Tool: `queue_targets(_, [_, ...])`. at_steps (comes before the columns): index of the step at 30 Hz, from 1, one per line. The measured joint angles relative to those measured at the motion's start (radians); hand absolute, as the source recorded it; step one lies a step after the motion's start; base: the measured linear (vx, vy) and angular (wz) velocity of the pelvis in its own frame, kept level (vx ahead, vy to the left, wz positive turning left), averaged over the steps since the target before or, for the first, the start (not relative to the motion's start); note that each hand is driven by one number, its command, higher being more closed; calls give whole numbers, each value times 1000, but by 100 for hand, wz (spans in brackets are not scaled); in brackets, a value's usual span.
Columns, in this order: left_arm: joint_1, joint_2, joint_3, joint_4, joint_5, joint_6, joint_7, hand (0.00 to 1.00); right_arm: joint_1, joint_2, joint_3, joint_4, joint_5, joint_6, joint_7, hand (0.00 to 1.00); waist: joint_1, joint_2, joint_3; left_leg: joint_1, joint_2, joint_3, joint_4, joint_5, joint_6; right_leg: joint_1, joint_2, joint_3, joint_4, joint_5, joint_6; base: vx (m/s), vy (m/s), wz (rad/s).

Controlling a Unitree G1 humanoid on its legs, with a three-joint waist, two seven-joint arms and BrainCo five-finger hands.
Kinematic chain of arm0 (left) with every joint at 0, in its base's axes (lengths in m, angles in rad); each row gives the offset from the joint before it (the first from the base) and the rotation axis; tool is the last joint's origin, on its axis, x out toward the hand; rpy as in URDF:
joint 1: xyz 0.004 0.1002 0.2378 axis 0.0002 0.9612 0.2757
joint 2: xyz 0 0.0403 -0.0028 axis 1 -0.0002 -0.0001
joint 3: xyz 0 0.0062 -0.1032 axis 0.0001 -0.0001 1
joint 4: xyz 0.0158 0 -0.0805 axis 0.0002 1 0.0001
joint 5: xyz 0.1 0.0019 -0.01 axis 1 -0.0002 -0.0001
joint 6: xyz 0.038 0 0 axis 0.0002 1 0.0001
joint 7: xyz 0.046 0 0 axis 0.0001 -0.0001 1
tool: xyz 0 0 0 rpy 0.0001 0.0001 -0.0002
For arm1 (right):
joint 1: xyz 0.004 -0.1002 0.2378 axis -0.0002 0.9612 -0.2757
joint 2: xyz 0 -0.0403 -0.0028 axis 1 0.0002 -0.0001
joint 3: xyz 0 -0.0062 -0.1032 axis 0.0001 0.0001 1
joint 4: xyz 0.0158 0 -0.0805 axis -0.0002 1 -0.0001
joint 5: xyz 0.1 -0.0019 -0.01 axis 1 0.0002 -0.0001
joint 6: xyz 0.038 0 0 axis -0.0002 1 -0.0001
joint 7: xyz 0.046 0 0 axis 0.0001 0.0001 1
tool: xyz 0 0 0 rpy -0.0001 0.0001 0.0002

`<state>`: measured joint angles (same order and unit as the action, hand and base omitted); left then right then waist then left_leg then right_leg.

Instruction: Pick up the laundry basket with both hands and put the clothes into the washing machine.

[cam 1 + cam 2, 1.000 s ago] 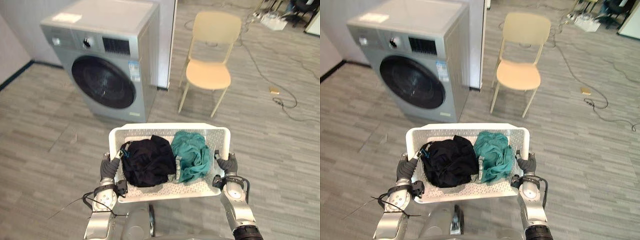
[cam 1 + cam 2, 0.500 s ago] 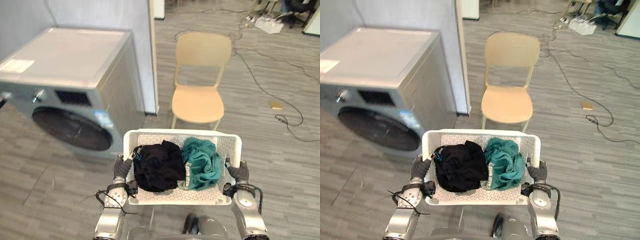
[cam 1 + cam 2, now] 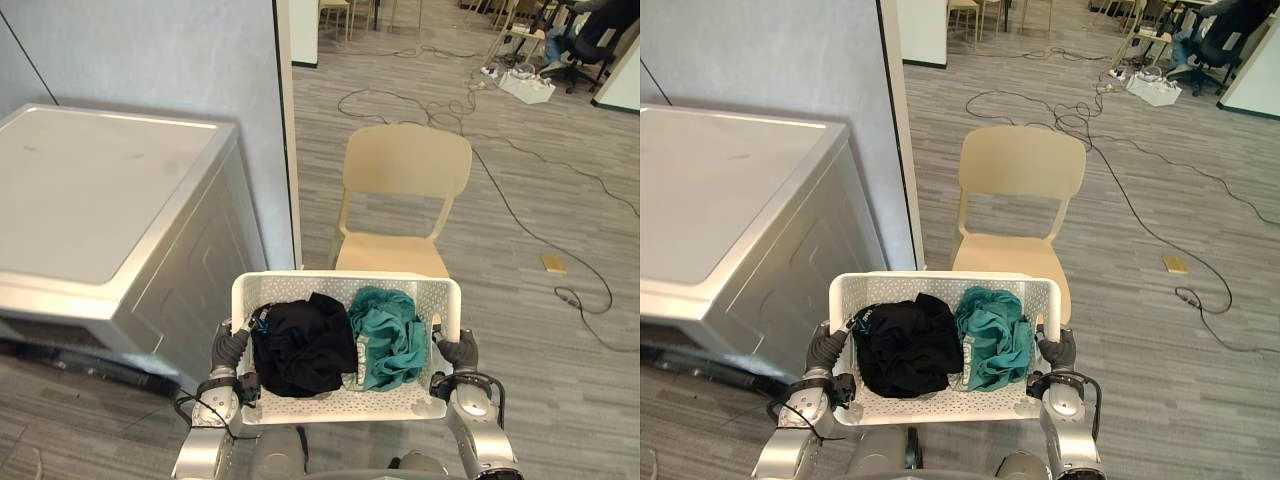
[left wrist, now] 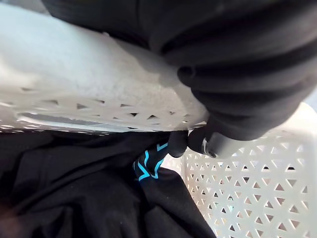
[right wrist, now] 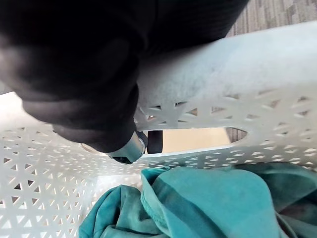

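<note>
I carry a white perforated laundry basket [image 3: 345, 284] in front of me. A black garment [image 3: 298, 345] lies in its left half and a teal garment [image 3: 388, 335] in its right half. My left hand [image 3: 229, 348] is curled over the basket's left rim, a dark fingertip [image 4: 178, 143] hooked inside above the black cloth [image 4: 94, 198]. At the right rim my right hand [image 3: 459, 350] grips likewise, its thumb tip [image 5: 130, 148] inside above the teal cloth [image 5: 208, 198]. The silver washing machine [image 3: 110, 230] stands at the left, seen from above.
A beige chair [image 3: 400, 200] stands just beyond the basket. A grey partition wall [image 3: 150, 55] rises behind the washer. Cables [image 3: 520, 215] trail over the wooden floor at the right, near a small tan object [image 3: 553, 264]. Office chairs and a power strip sit far back right.
The whole view has shifted: the washer has slid to the left and its door now shows only as a dark edge, the chair is nearer the centre. Both hands keep their hold on the basket.
</note>
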<state>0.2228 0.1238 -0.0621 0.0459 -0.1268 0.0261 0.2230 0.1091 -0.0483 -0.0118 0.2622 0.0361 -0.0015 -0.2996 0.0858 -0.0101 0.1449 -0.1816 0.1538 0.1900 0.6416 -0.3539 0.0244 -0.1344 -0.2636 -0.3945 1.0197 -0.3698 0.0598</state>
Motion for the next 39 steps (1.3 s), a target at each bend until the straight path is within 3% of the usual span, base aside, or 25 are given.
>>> queue_targets(3, [-5, -1, -5, -5, -23, -3, -1, 100, -10, -8, -4, -4, 0, -3, 0, 100, -27, 13, -14, 28, 23, -55, -64, 18, -32, -87, -2, 45, -166, -7, -16, 356, -209, 50])
queue_targets(4, [-6, -1, -7, -5, -43, -3, -2, 100, -12, -12, -7, -4, 0, -6, 1, 100, -33, 15, -16, 40, 41, -74, -83, 24, -43, -120, -2, 119, -262, 9, -30, 349, -335, 55])
queue_targets(6, [-7, -1, -10, 4, -60, -3, -3, 100, -11, -16, -10, -4, 0, -8, 9, 100, -56, 18, -15, 53, 67, -133, -93, 36, -78, -141, 0, 238, -395, 63, -3, 339, -420, 62])
queue_targets(7, [-6, 0, -12, 9, -62, -3, -4, 100, -2, -17, -9, -3, 0, -9, 12, 100, -63, 13, -18, 80, 89, -158, -114, 37, -144, -128, 7, 282, -510, 146, 21, 358, -536, 65])
queue_targets(8, [-5, 17, -15, 9, -63, -3, -5, 100, 9, -4, -8, -3, 0, -11, 12, 100, -66, -18, -38, 96, 100, -176, -146, 33, -204, -106, 1, 287, -645, 320, 31, 346, -568, 72])
queue_targets(9, [-15, 11, -18, 38, -68, -6, -7, 100, 6, -4, -9, 9, 1, -13, 12, 100, -69, -3, -46, 105, 138, -209, -172, 26, -248, -103, 20, 259, -629, 312, 142, 322, -601, 53])
queue_targets(10, [-18, -5, -22, 61, -77, -4, -7, 100, -5, -22, -9, 27, 0, -12, 11, 100, -68, 35, -59, 110, 186, -227, -192, 36, -270, -103, 62, 228, -619, 304, 120, 272, -553, 35])
queue_targets(11, [-17, -20, -37, 73, -79, -3, -11, 100, -3, -58, -8, 33, -1, -8, 12, 100, -63, 60, -73, 110, 248, -236, -240, 111, -278, -108, 119, 193, -602, 265, 66, 256, -522, 17])
queue_targets(12, [-16, -22, -46, 73, -80, -3, -11, 100, -3, -60, -9, 33, -2, -8, 12, 100, -61, 54, -70, 106, 253, -244, -239, 150, -272, -107, 131, 179, -589, 246, 52, 214, -506, 22])
queue_targets(13, [-15, -26, -46, 75, -80, -2, -11, 100, -1, -61, -9, 33, -7, -8, 12, 100, -67, 47, -61, 84, 263, -258, -202, 203, -230, -95, 143, 165, -579, 228, 29, 190, -476, 28])
queue_targets(14, [-16, -27, -44, 76, -80, 0, -14, 100, -1, -68, -9, 33, -8, -8, 13, 100, -69, 53, -41, 38, 286, -264, -96, 264, -151, -50, 160, 148, -598, 216, 9, 203, -499, 23])
queue_targets(15, [-16, -27, -46, 76, -79, 0, -22, 100, 1, -78, -9, 34, -8, -7, 13, 100, -64, 34, -14, -3, 284, -254, 8, 250, -163, -6, 167, 143, -616, 207, -12, 146, -328, 12])
queue_targets(16, [-17, -27, -51, 76, -79, 0, -26, 100, 3, -82, -12, 34, -8, -7, 13, 100, -61, 31, -12, -19, 276, -236, 46, 225, -175, 9, 168, 141, -624, 205, -18, 107, -266, 6])
queue_targets(17, [-23, -25, -56, 76, -78, 1, -30, 100, 3, -84, -25, 32, -12, -9, 13, 100, -60, 30, -11, -56, 242, -184, 75, 178, -166, 26, 164, 133, -646, 206, -24, 85, -205, 14])
queue_targets(19, [-56, -32, -55, 79, -59, 1, -48, 100, -7, -87, -44, 32, -19, -11, 13, 100, -62, 28, -9, -105, 185, -97, 12, 151, -142, 26, 160, 119, -678, 219, -32, 60, -121, 20])
queue_targets(21, [-131, -26, -47, 117, -55, -3, -47, 100, -53, -87, -50, 45, -21, -11, 12, 100, -52, 31, 3, -126, 119, -48, -181, 185, -117, -22, 167, 126, -695, 238, -23, -21, 21, -16])
queue_targets(22, [-170, -15, -34, 140, -56, -3, -47, 100, -87, -81, -48, 66, -27, -11, 12, 100, -38, 31, 20, -123, 109, -55, -213, 227, -131, -50, 175, 154, -691, 241, -19, -67, 86, -62])
queue_targets(23, [-210, -4, -13, 167, -55, -2, -46, 100, -123, -72, -40, 87, -33, -7, 12, 100, -28, 8, 41, -123, 104, -29, -234, 234, -136, -66, 172, 173, -696, 252, -13, -57, 88, -55])
queue_targets(24, [-269, 21, -1, 205, -54, -3, -38, 100, -149, -54, -39, 87, -36, -6, 11, 100, -29, -11, 69, -147, 94, -22, -249, 253, -125, -92, 166, 175, -717, 277, -7, -42, 72, -24])
queue_targets(26, [-363, 47, 6, 252, -54, -3, -31, 100, -195, -57, -42, 85, -37, -6, 11, 100, -48, -19, 127, -195, 76, -23, -258, 281, -106, -126, 154, 162, -758, 315, 4, -44, 93, 11])
queue_targets(29, [-470, 51, 31, 264, -36, -2, -8, 100, -289, -58, -62, 85, -28, 8, 4, 100, -47, -21, 187, -287, 58, 10, -257, 301, -79, -212, 141, 196, -796, 376, 21, -67, 161, -26])
queue_targets(30, [-603, 47, 64, 187, -20, -13, 40, 100, -406, -39, -119, -14, 3, 6, -70, 100, -42, -21, 289, -385, 63, 22, -206, 299, -59, -295, 138, 212, -798, 409, 30, -134, 100, -27])
queue_targets(35, [-615, 36, 74, 149, -20, -15, 39, 100, -403, -34, -136, -83, 3, -1, -73, 100, -41, -25, 322, -398, 85, 29, -173, 280, -58, -328, 143, 217, -737, 383, 18, -87, -17, -11])
queue_targets(38, [-713, 36, 86, 149, 29, -20, 19, 100, -450, -29, -177, -94, -7, -11, -100, 100, -43, -24, 352, -487, 91, 22, -171, 306, -60, -422, 128, 171, -703, 390, 9, -72, -64, 0])
queue_targets(39, [-713, 34, 90, 150, 34, -19, 16, 0, -449, -27, -177, -94, -7, -10, -99, 0, -43, -25, 353, -486, 92, 21, -170, 307, -61, -421, 128, 169, -699, 390, 8, 32, -47, 5])
